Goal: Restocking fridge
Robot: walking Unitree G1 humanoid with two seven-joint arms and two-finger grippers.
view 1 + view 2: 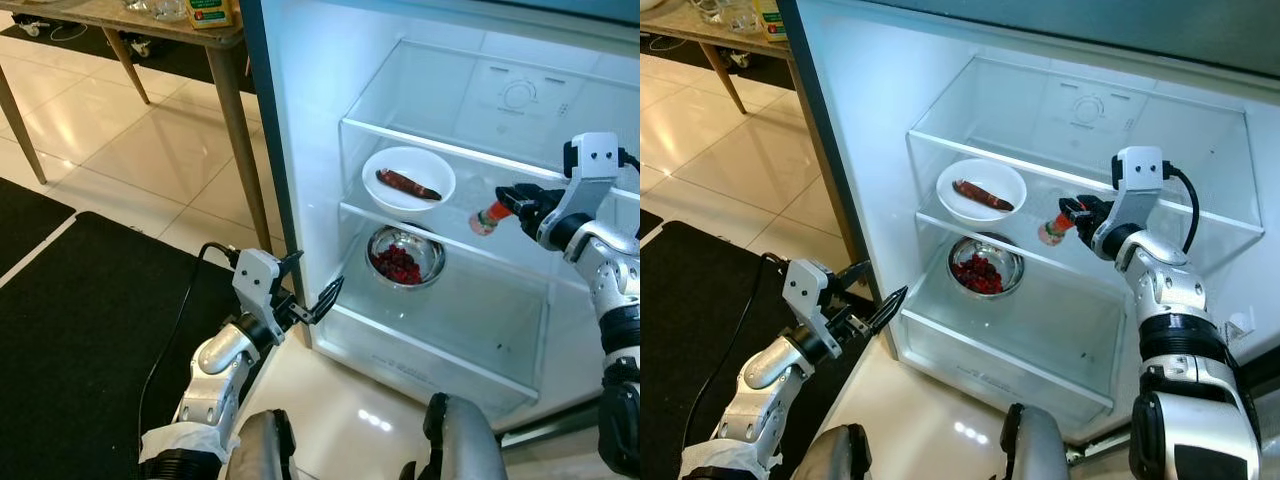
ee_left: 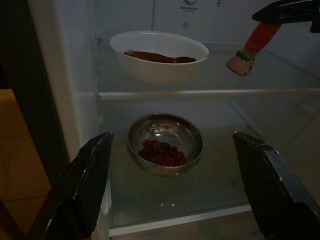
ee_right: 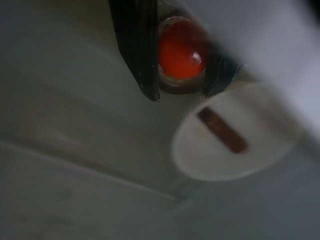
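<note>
The left gripper (image 1: 310,295) hangs open just outside the fridge's (image 1: 300,150) lower left edge, with the steel bowl of red pieces (image 1: 405,258) ahead of its fingers. Beyond it, the right gripper (image 1: 1072,214) is clamped on a red sauce bottle (image 1: 487,216), held tilted over the glass shelf (image 1: 970,235) just beside the white bowl (image 1: 408,178). Risk: released while tilted, the bottle would likely topple or strike that bowl.

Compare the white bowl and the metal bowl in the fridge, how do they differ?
The white bowl sits on the upper glass shelf; the metal bowl sits on the shelf below it. The white bowl holds one long reddish-brown piece of food; the metal bowl holds a heap of small red pieces. Both are round, upright and uncovered.
</note>
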